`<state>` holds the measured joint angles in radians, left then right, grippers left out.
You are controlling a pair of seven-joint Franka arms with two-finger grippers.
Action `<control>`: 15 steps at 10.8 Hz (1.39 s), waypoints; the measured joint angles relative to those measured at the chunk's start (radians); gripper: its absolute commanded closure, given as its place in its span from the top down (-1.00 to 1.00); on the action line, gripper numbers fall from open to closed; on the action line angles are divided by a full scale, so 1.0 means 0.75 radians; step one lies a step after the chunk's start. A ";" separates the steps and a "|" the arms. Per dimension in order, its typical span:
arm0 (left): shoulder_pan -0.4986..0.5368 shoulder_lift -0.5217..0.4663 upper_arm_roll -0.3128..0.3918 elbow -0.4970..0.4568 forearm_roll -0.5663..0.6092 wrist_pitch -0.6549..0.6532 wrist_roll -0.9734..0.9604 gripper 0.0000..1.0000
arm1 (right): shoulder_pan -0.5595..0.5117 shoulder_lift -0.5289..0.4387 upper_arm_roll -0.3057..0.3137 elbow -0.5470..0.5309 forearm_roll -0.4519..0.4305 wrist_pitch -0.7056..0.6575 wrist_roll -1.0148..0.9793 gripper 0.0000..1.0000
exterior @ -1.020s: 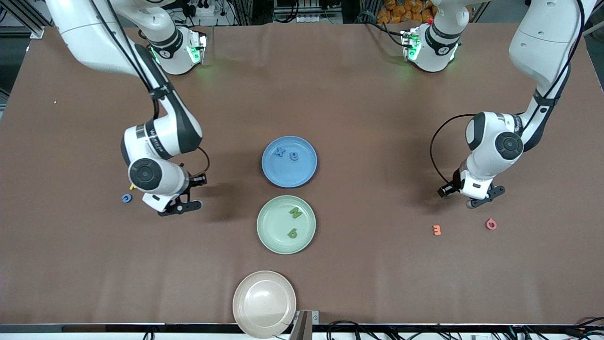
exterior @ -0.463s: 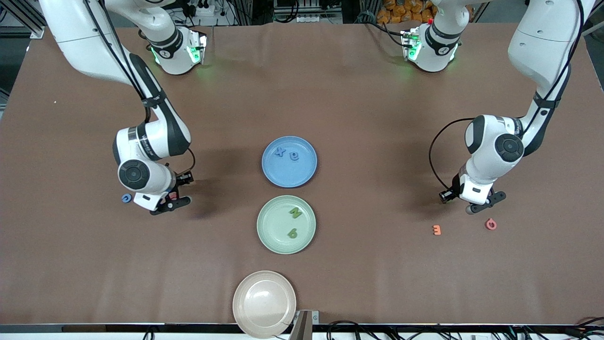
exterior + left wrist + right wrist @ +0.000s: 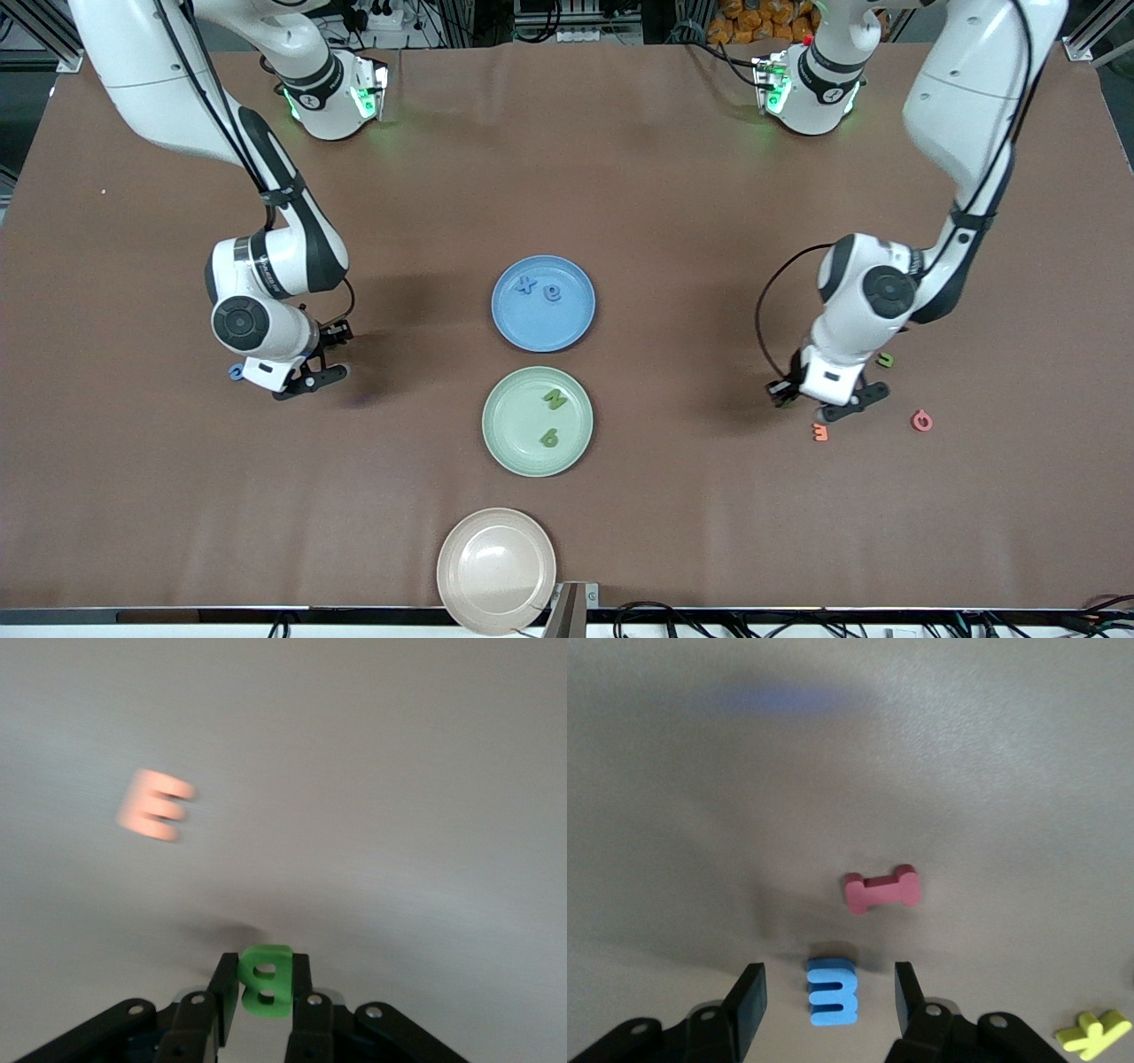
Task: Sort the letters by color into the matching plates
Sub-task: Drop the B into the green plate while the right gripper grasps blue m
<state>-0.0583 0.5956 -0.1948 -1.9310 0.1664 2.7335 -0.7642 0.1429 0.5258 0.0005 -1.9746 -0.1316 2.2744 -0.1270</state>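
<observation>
Evidently the left tool [image 3: 257, 1014], shifted toward the plates over the last second, now grips a small green foam letter B [image 3: 264, 979] above the brown table [image 3: 673, 204], while the right tool [image 3: 826, 1001] stands open astride a blue letter [image 3: 833, 990] awaiting pickup.

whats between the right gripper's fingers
In the right wrist view, a blue letter lies on the table between the open right gripper fingers, touching neither.
</observation>
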 measured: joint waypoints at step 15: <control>-0.624 0.281 -0.004 0.505 -0.120 0.239 -0.441 1.00 | 0.001 -0.005 -0.031 -0.055 -0.001 0.036 -0.104 -1.00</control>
<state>-0.5265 0.8063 -0.1979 -1.5525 0.0762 2.9125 -1.0947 0.1437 0.5222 -0.0229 -2.0158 -0.1324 2.3016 -0.2047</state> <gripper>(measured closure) 0.674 0.736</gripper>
